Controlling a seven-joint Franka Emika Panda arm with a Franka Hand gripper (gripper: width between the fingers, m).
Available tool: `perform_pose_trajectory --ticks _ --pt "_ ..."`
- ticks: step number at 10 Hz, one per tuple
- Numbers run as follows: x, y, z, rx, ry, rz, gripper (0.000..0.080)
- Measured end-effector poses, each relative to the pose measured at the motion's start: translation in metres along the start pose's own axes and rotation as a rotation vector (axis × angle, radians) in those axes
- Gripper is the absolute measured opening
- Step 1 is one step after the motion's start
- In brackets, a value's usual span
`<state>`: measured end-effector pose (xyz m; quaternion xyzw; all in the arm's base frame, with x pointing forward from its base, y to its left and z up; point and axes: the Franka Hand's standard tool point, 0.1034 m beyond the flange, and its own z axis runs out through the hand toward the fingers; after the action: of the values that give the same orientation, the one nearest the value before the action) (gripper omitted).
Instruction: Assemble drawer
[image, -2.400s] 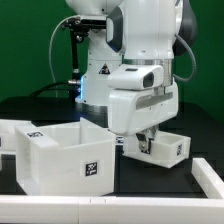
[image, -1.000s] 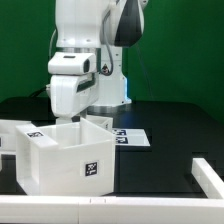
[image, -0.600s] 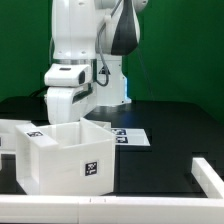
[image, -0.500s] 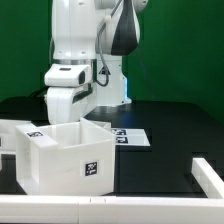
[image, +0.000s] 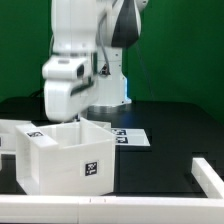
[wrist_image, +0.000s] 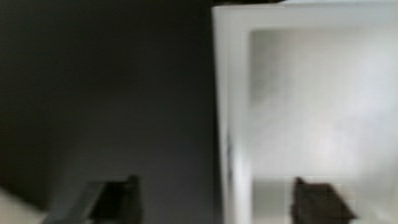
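Looking through the exterior view, you are risking a knock: the arm (image: 62, 90) is hanging low over the back of the drawer casing (image: 65, 155), and a skewed descent could shove it. Through the wrist view, the gripper (wrist_image: 214, 200) is standing spread wide and empty, with the drawer's wall edge lying between its fingers.

Blurred arm (image: 66, 85); fingers (wrist_image: 114, 198) cut off at wrist view's edge
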<state>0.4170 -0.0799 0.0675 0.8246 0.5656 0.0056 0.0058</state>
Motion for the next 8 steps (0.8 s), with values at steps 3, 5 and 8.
perform_pose_trajectory --ticks 3,5,8 --pt "0.017 0.039 -0.064 -0.013 -0.053 0.177 0.0643" --pt "0.018 0.042 -0.063 -0.022 -0.047 0.168 0.0648" --pt "0.018 0.052 -0.071 -0.012 -0.055 0.232 0.0649"
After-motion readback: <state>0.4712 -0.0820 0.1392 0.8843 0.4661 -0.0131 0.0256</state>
